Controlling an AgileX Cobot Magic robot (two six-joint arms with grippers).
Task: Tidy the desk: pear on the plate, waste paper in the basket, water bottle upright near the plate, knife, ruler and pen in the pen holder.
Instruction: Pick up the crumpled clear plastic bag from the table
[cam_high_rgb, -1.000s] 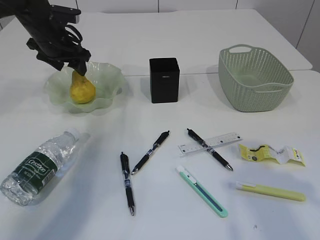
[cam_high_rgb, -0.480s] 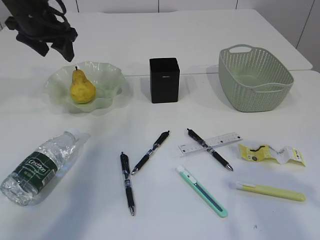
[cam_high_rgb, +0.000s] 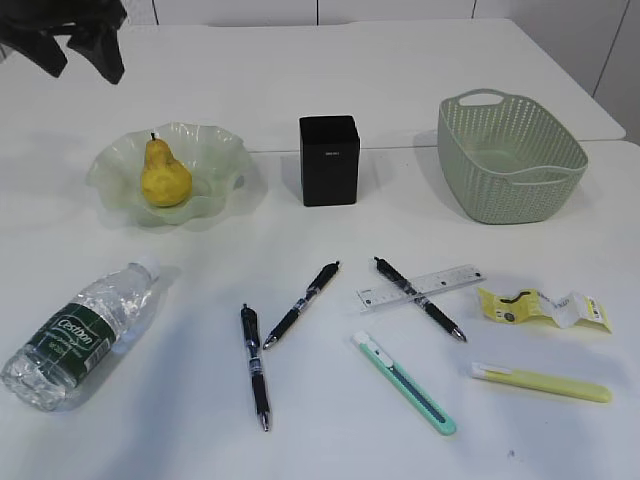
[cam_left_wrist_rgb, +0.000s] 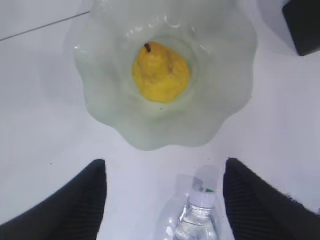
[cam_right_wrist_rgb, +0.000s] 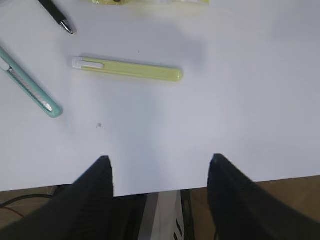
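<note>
Up and away goes the left hand (cam_left_wrist_rgb: 164, 200): a second ago it was down on the pear in the plate, and now it hangs well above, near the far left corner of the tabletop (cam_high_rgb: 320, 70), its two dark fingers spread apart and holding nothing. The pear (cam_high_rgb: 164, 178) sits upright in the ruffled green plate (cam_high_rgb: 222, 160), stem up.

From the right wrist view, the right hand (cam_right_wrist_rgb: 160, 192) hovers at the near edge of the tabletop, fingers apart and empty, above a yellow-green knife (cam_right_wrist_rgb: 129, 70) and the end of a teal knife (cam_right_wrist_rgb: 30, 85).

The water bottle (cam_high_rgb: 78, 333) lies on its side at the front left, cap pointing toward the plate. The black pen holder (cam_high_rgb: 328, 160) stands in the middle and the green basket (cam_high_rgb: 510, 155) at the right rear. Three black pens lie scattered in front; one (cam_high_rgb: 420, 299) crosses over the clear ruler (cam_high_rgb: 455, 281). The waste paper (cam_high_rgb: 543, 308) lies just right of the ruler, apart from the basket.
</note>
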